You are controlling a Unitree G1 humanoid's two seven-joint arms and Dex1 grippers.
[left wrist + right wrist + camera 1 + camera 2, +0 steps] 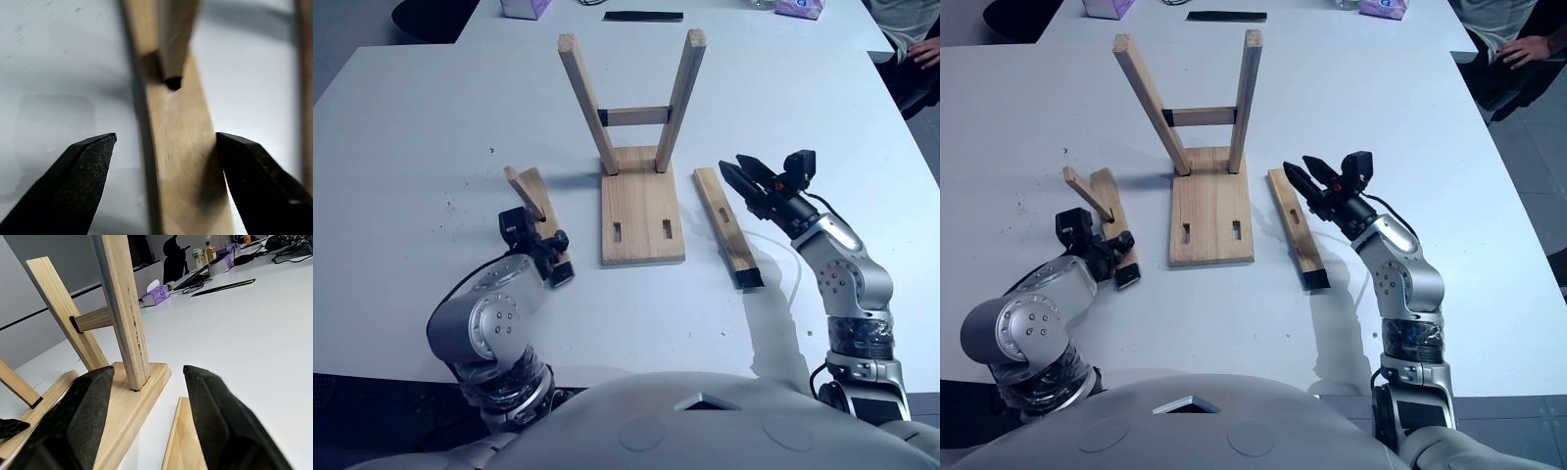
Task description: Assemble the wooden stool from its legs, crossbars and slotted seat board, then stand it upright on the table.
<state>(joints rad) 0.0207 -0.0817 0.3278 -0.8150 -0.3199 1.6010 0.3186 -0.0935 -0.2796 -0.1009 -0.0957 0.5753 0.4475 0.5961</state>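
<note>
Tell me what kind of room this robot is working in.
Probably an office or meeting room: a large white table, a purple tissue box on the table behind it, and cables lying farther back.

Bright, even overhead light washes the white bench (401, 127). The upright legs (582, 98) cast soft, faint shadows leftward. In the left wrist view the wooden piece (181, 161) is blurred, while the dark fingers (78, 186) are sharper.

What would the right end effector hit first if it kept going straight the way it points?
Probably the right upright leg, close to its base in the seat board; depth is hard to judge.
</note>
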